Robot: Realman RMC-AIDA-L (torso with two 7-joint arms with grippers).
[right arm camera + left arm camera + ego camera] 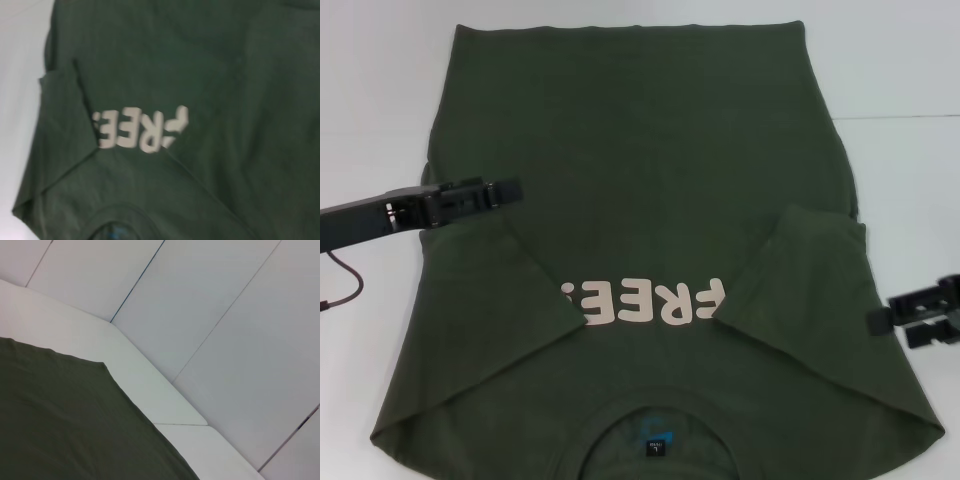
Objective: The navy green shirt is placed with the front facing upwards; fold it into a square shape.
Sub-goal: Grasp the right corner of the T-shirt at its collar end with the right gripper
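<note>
The navy green shirt (pixel 650 200) lies flat on the white tabletop (pixel 910 60), front up, collar at the near edge and hem at the far edge, so its long axis runs near to far, straight away from the robot. Both sleeves (pixel 500 290) are already turned inward over the chest, their tips meeting the pale "FREE!" print (pixel 645 303) from either side, which leaves a rough long rectangle. I'd judge the next fold has to shorten it along that axis, bringing hem and collar together. The left gripper (pixel 505 190) hovers over the shirt's left side about halfway along its length, reaching in from the left; the cloth lies directly below its jaws, and it looks the better placed arm. The right gripper (pixel 920 315) reaches in over the right edge, its fingertip over the folded right sleeve. Both pairs of jaws are open, but I cannot tell whether the left one touches the fabric. The collar is partly cut off at the near edge.
</note>
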